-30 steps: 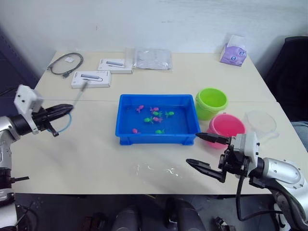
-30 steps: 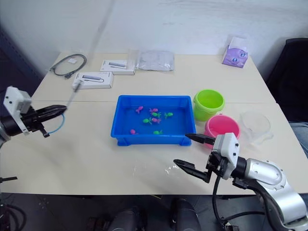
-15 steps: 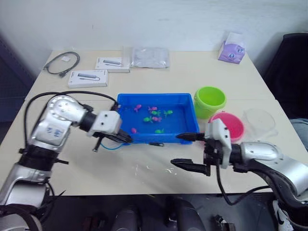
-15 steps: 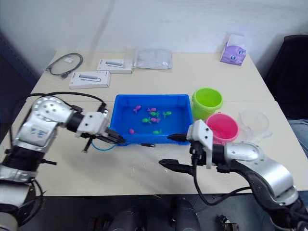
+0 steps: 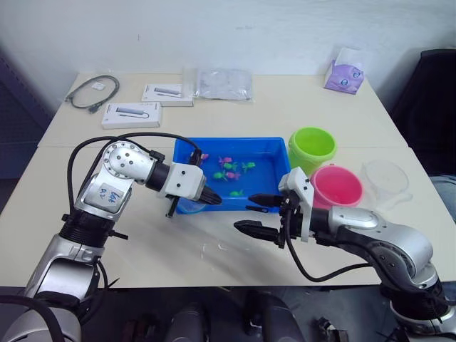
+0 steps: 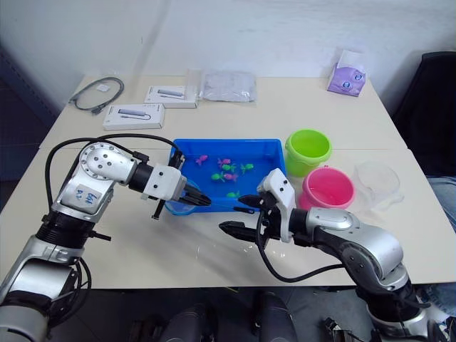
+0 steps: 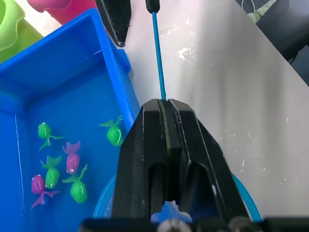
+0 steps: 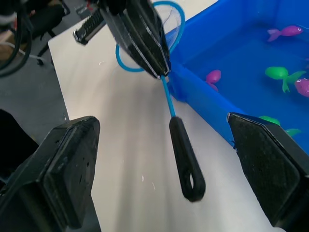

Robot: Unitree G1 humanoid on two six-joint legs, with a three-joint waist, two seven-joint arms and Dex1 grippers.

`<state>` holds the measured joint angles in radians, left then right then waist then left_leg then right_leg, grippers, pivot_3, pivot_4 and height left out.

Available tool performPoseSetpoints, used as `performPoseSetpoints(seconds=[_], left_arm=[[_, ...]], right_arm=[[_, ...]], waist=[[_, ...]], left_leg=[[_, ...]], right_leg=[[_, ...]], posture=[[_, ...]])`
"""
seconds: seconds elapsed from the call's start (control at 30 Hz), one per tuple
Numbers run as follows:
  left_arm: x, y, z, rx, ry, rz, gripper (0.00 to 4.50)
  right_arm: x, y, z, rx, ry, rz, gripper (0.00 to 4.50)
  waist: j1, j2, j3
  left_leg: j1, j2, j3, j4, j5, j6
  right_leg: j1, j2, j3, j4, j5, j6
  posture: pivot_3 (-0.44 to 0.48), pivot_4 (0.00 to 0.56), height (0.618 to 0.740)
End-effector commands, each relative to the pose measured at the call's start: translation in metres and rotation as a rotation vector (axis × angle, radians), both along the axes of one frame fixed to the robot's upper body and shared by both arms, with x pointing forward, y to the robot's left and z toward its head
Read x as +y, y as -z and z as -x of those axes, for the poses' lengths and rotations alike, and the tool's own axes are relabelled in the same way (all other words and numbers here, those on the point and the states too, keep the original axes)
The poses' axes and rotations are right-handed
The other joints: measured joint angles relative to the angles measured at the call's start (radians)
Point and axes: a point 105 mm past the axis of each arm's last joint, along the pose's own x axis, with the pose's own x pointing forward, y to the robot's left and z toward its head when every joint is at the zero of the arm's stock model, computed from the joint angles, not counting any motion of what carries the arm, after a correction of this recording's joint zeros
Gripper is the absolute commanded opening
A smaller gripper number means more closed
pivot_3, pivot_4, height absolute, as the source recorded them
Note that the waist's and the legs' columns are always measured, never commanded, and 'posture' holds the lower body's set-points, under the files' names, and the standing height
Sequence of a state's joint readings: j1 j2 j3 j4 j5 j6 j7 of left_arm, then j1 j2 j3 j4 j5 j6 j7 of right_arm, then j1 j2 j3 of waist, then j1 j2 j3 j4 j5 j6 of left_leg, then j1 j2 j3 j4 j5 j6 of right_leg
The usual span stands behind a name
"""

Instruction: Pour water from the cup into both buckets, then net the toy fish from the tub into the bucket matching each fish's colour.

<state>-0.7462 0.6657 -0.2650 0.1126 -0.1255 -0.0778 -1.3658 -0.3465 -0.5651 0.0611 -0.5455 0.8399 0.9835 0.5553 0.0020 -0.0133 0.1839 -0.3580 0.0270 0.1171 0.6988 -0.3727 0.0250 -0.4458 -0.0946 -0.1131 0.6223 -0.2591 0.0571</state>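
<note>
Left gripper [image 7: 164, 108] clamped on the thin blue shaft of the small blue-rimmed mesh net [image 8: 145, 46], gripping close to the hoop so the black stick handle [image 8: 185, 159] sticks out free toward the right gripper [image 5: 255, 213]. Right gripper is spread wide, one finger on either side of that handle, not touching it: reads as a handover, right arm about to take the net by its handle.

Net sits at the front left corner of the shallow bright blue plastic tub [image 5: 187, 151], hoop at the tub's rim, handle out over the table just in front of the tub's front wall.

Tub is mid-table with tiny magenta and green plastic fish [image 5: 229, 173] in it, none netted yet. Lime green bucket [image 5: 311, 149] and pink bucket [image 5: 335, 187] stand at the tub's right end, pink nearer the front edge, so each scoop has a short trip. Clear plastic measuring jug [image 5: 385, 179] is upright just right of the pink bucket, near the table's right edge.

Water droplets [image 5: 221, 248] on the table near the front edge
</note>
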Motion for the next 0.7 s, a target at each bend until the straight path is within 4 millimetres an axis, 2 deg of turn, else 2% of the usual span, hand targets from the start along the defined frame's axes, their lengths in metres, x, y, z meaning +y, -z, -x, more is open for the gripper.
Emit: performPoseSetpoints(seconds=[0.03,0.27,0.37,0.6,0.7], left_arm=[[-0.0034,-0.0033,0.0025,-0.03,0.014,0.013,0.03],[-0.0055,-0.0012,0.0033,-0.033,0.015,0.015,0.03],[-0.0062,-0.001,0.003,-0.035,0.013,0.018,0.0],[-0.0066,-0.0002,0.0023,-0.038,0.013,0.023,0.0],[-0.0054,-0.0015,0.0016,-0.035,0.006,0.047,0.0]], right_arm=[[0.0007,-0.0099,0.0006,0.012,0.009,-0.051,4.5],[0.0005,-0.0084,-0.0016,0.054,0.034,-0.067,4.5],[0.0006,-0.0079,-0.0012,0.059,0.03,-0.066,3.61],[-0.0004,-0.0082,-0.003,0.052,0.038,-0.067,0.04],[-0.0008,-0.0079,-0.0034,0.033,0.038,-0.054,0.04]], waist=[[0.0,0.0,0.0],[-0.001,0.0,0.0],[-0.001,0.0,0.0],[-0.001,0.0,0.0],[-0.001,0.0,0.0]], left_leg=[[0.0,0.0,0.0,0.0,0.0,0.0],[0.0,0.0,0.0,0.0,0.0,0.0],[0.0,0.0,0.0,0.0,0.0,0.0],[0.0,0.0,0.0,0.0,0.0,0.0],[0.0,0.0,0.0,0.0,0.0,0.0]], right_leg=[[0.0,0.0,0.0,0.0,0.0,0.0],[0.0,0.0,0.0,0.0,0.0,0.0],[0.0,0.0,0.0,0.0,0.0,0.0],[0.0,0.0,0.0,0.0,0.0,0.0],[0.0,0.0,0.0,0.0,0.0,0.0]], posture=[[0.0,0.15,0.74],[0.0,0.15,0.74],[0.0,0.15,0.74],[0.0,0.15,0.74],[0.0,0.15,0.74]])
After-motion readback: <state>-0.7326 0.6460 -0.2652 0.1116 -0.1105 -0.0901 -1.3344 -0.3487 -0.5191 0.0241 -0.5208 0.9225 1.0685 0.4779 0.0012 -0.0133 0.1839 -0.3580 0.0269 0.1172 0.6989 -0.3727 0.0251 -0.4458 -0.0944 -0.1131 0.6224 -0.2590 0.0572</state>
